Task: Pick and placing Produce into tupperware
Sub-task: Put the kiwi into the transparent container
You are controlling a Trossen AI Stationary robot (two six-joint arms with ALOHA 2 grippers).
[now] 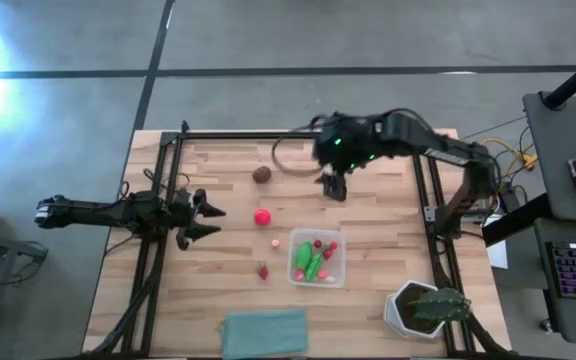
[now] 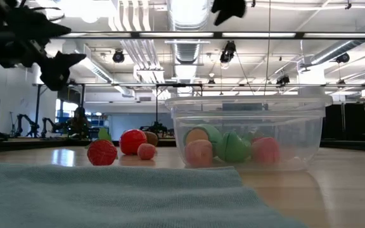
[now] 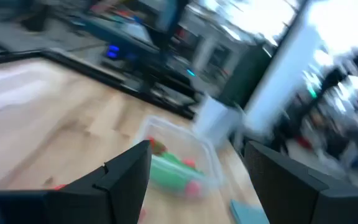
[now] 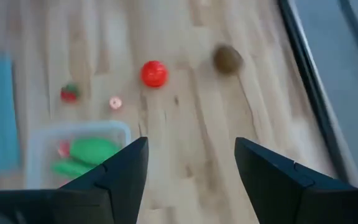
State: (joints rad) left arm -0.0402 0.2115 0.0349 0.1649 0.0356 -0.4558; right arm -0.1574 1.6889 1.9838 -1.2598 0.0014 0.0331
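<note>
The clear tupperware point(image 1: 318, 272) stands on the wooden table toward its near right and holds green pieces point(image 1: 309, 262) and small red ones. On the bare table lie a red ball point(image 1: 262, 216), a brown round piece point(image 1: 261, 174), a red strawberry-like piece point(image 1: 263, 271) and a tiny pink piece point(image 1: 274, 244). My left gripper point(image 1: 216, 221) hovers open to the left of the red ball. My right gripper point(image 1: 336, 188) hangs open above the table, far of the tupperware and right of the brown piece. In the right wrist view, the ball point(image 4: 154, 73) and the brown piece point(image 4: 227, 59) lie beyond my open right gripper point(image 4: 190, 143).
A flat teal cloth point(image 1: 265, 332) lies at the near edge. A white pot with a green plant point(image 1: 423, 310) stands at the near right corner. A dark metal frame point(image 1: 164, 170) borders the table's left, far and right sides. A cable loop point(image 1: 288, 160) hangs from my right arm.
</note>
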